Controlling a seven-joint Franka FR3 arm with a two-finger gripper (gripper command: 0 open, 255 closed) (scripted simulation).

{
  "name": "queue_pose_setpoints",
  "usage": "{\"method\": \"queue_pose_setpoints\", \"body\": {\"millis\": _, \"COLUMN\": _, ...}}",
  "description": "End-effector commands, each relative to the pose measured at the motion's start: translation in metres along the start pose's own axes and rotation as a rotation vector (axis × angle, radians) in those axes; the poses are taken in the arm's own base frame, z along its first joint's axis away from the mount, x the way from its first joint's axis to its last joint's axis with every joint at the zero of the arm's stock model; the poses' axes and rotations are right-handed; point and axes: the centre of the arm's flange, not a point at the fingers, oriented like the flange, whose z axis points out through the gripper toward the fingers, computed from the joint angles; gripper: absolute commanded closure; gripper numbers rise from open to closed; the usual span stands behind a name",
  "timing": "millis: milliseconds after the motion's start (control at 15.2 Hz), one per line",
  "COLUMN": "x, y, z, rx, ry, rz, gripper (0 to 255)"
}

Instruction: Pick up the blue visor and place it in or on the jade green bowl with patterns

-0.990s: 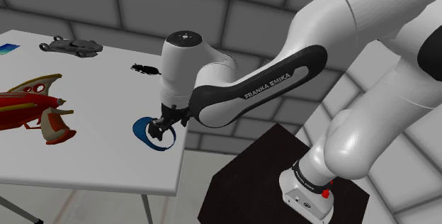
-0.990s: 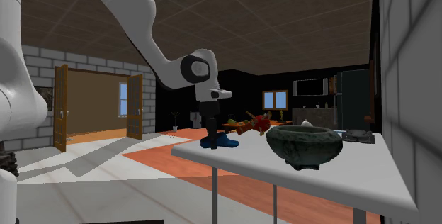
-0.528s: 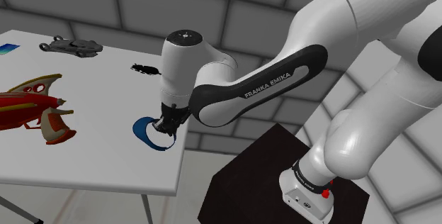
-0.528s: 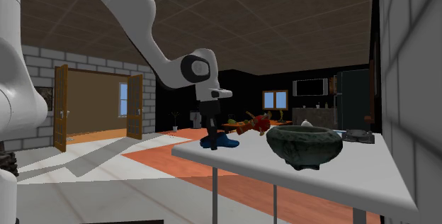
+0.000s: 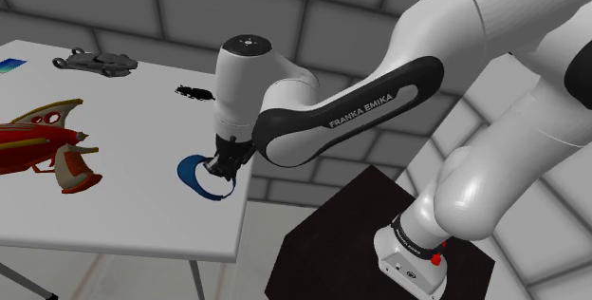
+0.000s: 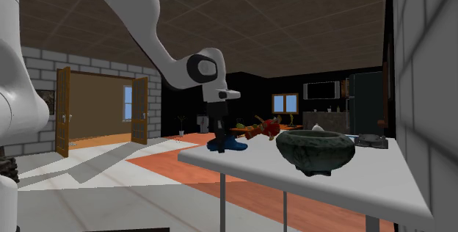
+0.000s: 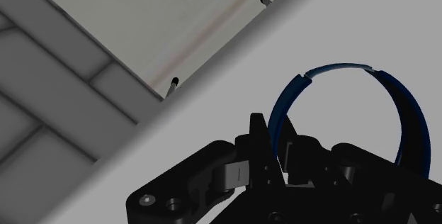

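Apparently the grasp is in hand: the gripper (image 7: 278, 153) sits low over the table (image 5: 133, 213), jaws narrow and seemingly pinching the blue visor (image 7: 409, 120) band, with its loop arcing ahead of them. Next, lift clear and carry it to the green bowl (image 6: 315, 150), well apart.

The blue visor (image 5: 190, 177) at mid-frame in the shoulder view is deep blue (with a pale strip on its band in the wrist view) against a plain white table (image 5: 123, 222). The bowl (image 6: 315, 150), right of centre in the second exterior view, is dark grey-green and mottled. The gripper (image 5: 220, 169) is black, and the toy spaceship (image 5: 38, 146) at the shoulder view's left edge is red and gold.
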Motion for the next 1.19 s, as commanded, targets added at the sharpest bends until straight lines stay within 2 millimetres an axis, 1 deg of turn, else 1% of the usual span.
{"method": "queue_pose_setpoints", "body": {"millis": 0, "x": 0.001, "y": 0.0, "z": -0.011, "rx": 0.0, "ry": -0.001, "rz": 0.0, "gripper": 255}}
{"method": "queue_pose_setpoints", "body": {"millis": 1122, "x": 0.01, "y": 0.0, "z": -0.1, "rx": 0.0, "ry": -0.001, "rz": 0.0, "gripper": 255}}
